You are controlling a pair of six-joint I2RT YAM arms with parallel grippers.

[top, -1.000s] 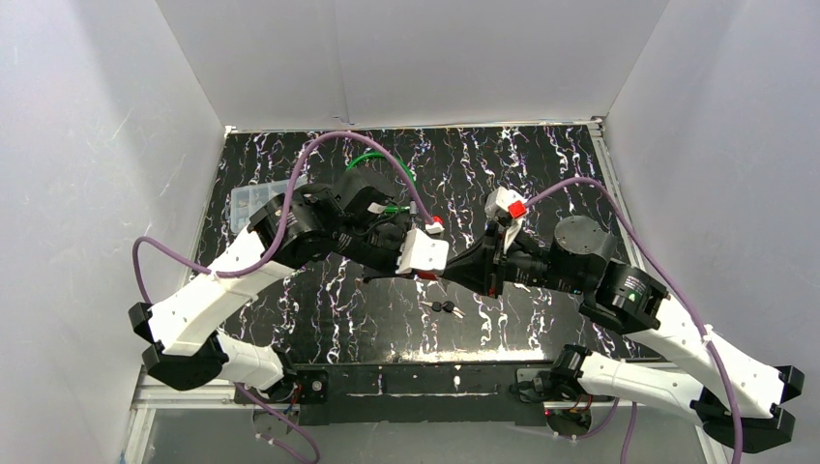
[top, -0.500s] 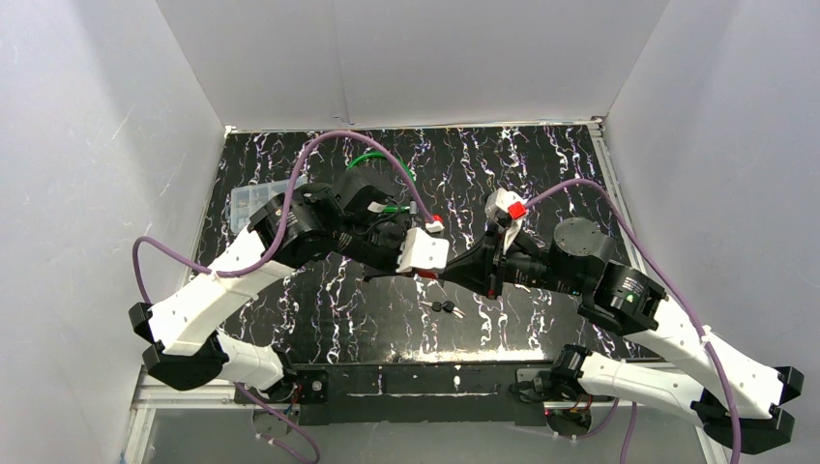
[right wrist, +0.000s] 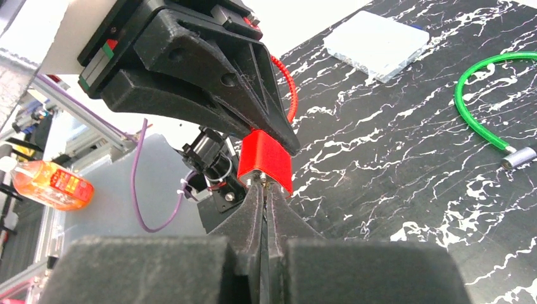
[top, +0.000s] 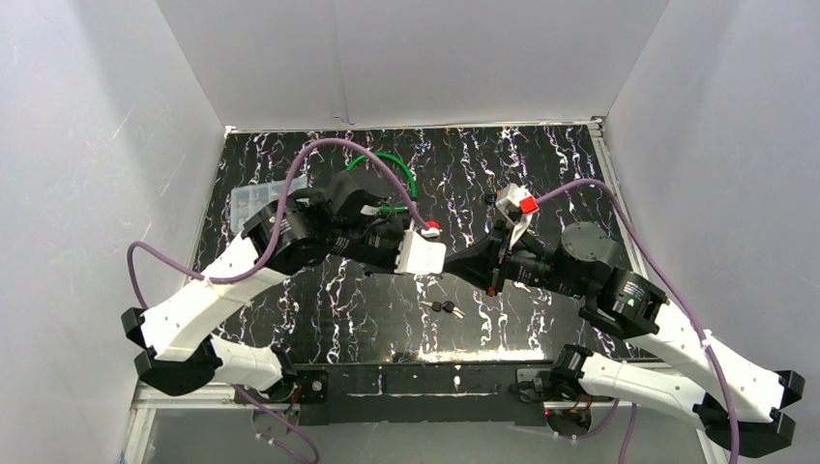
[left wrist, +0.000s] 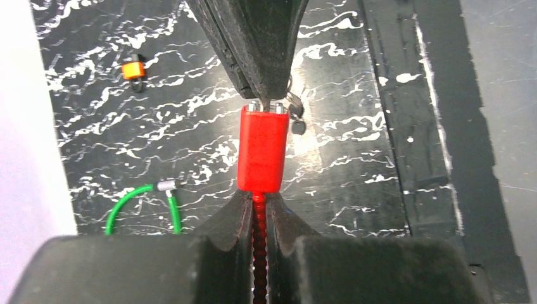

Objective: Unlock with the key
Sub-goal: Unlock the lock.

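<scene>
red lock (left wrist: 261, 149) held aloft between both hands for unlocking
left hand (left wrist: 261, 197) clamped the red cable (left wrist: 258, 253), steadying the lock above the counter's (top: 338, 309) middle; at its 3 o'clock, right hand (right wrist: 266, 189) pinched the key (left wrist: 266, 102), lined up for turning.

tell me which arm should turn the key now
Right. The right gripper is shut on the key at the keyhole end of the red lock, so a wrist roll should probably turn it. The left gripper clamps the lock's red cable, steadying it.
</scene>
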